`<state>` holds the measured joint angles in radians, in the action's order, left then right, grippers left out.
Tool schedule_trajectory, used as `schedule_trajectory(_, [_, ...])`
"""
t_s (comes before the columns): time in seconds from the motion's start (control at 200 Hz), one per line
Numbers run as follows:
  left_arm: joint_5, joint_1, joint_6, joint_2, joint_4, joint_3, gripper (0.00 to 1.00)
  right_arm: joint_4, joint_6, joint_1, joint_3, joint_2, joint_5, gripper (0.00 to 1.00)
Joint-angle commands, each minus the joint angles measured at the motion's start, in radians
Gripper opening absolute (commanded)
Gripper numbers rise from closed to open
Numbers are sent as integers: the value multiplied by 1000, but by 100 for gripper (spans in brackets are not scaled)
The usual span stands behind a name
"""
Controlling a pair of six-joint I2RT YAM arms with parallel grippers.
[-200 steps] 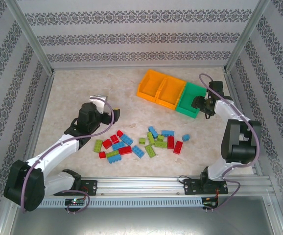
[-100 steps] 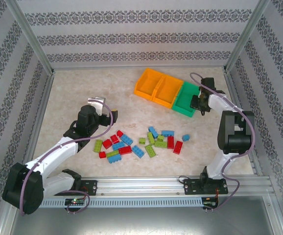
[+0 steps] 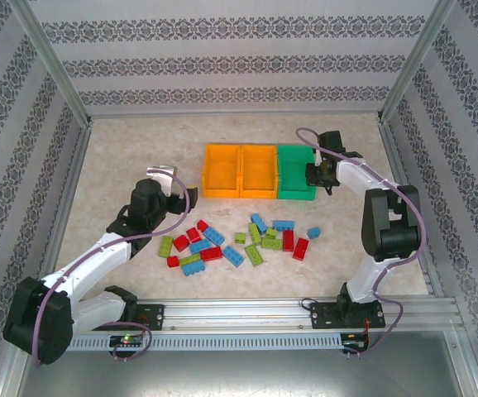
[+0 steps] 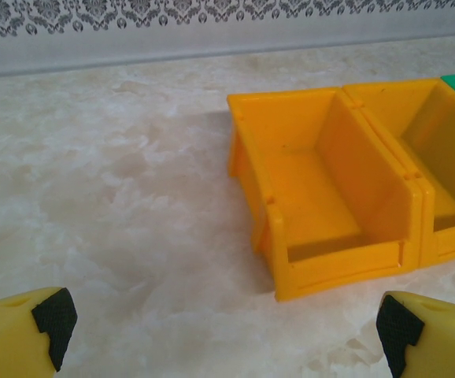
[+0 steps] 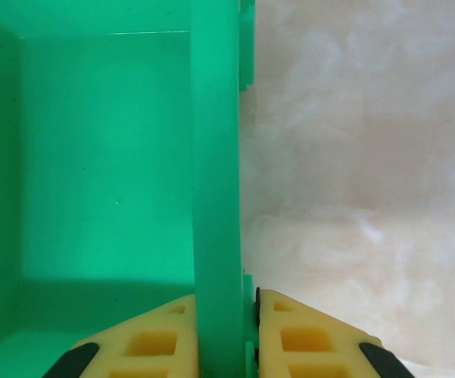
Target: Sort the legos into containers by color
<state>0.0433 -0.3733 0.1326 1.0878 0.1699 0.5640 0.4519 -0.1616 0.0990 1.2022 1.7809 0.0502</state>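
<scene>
Firmly, right claw (image 5: pixel 226 319) clamps green bin (image 5: pixel 101 157) at its rim.

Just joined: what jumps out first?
Three joined bins, two orange and one green, sit centrally, the right end effector clamped on the green bin's right wall. Red, blue and green legos lie scattered nearer the front; the left end effector hovers open, left of the bins.
</scene>
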Motion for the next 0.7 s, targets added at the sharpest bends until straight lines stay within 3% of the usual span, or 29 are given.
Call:
schedule_trajectory(0.0, [14,-11,21,-29,-26,-19,100,-13,74,29,9,-15,34,15])
schedule_trajectory(0.375, [20,-10,22,-48,-29,-37,99,-13,127,31,-25,-64,61,18])
schedule_trajectory(0.495, [18,-11,22,-48,-28,-39,100,-8,127,31,-35,-86,48,34])
schedule_trajectory(0.56, [18,-10,22,-46,-27,-41,100,-17,118,31,-55,-116,55,51])
schedule_trajectory(0.694, [15,-10,25,-45,-24,-44,100,-31,88,33,-113,-217,48,69])
